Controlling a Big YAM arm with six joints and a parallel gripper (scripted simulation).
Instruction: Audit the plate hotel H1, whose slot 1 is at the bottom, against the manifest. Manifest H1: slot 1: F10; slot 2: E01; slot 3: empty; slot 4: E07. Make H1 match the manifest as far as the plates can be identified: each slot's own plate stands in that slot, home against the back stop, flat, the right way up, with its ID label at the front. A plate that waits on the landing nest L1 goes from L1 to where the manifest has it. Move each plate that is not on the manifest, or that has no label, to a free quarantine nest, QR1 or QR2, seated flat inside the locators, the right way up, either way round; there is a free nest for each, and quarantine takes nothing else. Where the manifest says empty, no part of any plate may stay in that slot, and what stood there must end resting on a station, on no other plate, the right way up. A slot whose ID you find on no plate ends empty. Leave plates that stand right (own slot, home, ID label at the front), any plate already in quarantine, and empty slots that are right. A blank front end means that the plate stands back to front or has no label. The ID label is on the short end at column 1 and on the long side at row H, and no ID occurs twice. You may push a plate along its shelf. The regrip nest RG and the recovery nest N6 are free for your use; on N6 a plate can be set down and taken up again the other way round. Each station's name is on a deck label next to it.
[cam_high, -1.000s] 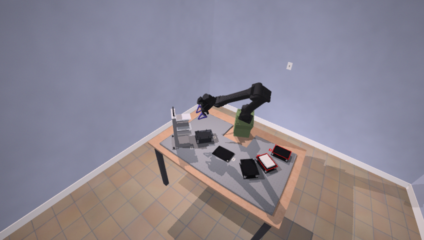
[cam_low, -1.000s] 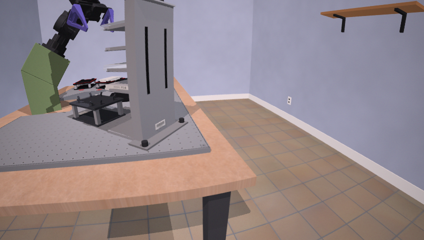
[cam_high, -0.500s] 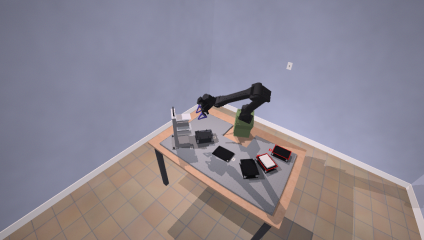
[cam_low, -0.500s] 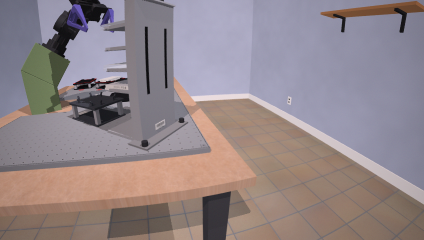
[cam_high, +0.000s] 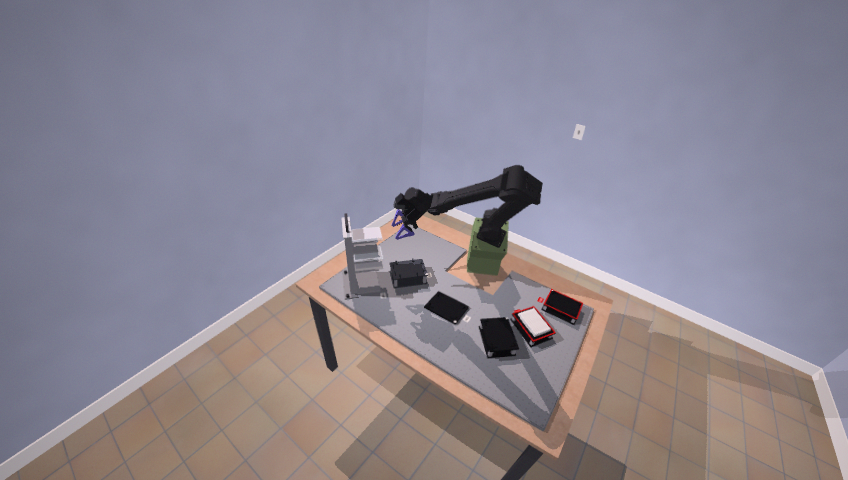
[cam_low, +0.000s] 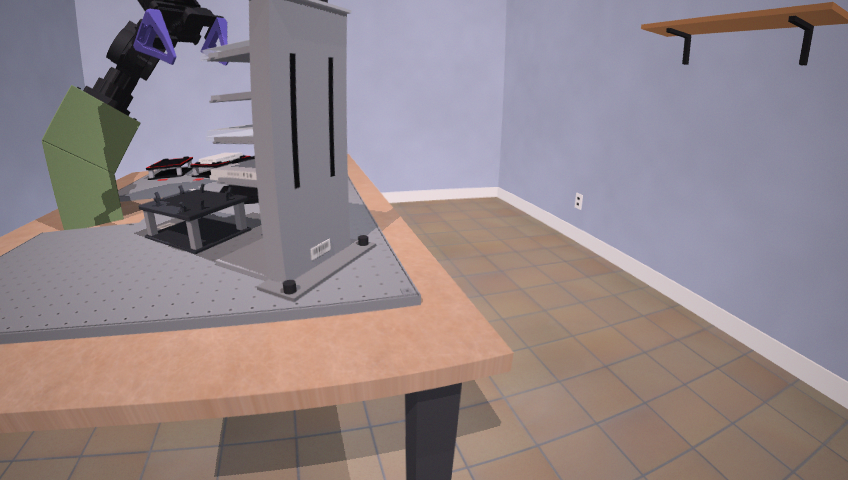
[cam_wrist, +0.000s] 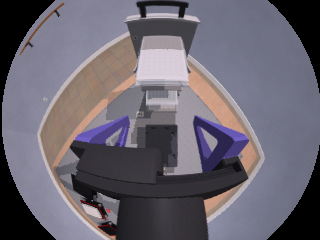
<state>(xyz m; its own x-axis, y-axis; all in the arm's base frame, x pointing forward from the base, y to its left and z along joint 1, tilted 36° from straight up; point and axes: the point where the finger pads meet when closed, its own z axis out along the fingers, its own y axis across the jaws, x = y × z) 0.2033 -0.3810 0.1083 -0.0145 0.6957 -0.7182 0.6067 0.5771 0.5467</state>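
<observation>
Behind hotel H1 (cam_low: 297, 148), shelf labels unreadable (tool (cam_low: 181, 38) open)

1. A barcode sticker (cam_low: 320, 248) sits low on the back panel of the plate hotel (cam_low: 309, 148); its bars give no legible characters.
2. A plate end (cam_low: 235, 174) beside the hotel carries small print, too blurred to read.

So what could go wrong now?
The open gripper is right at the top shelf of the tall hotel, so a finger could bump the shelf edge. The top plate could be pushed crooked. Lower plates are hard to see from here, so it might misjudge them.
</observation>
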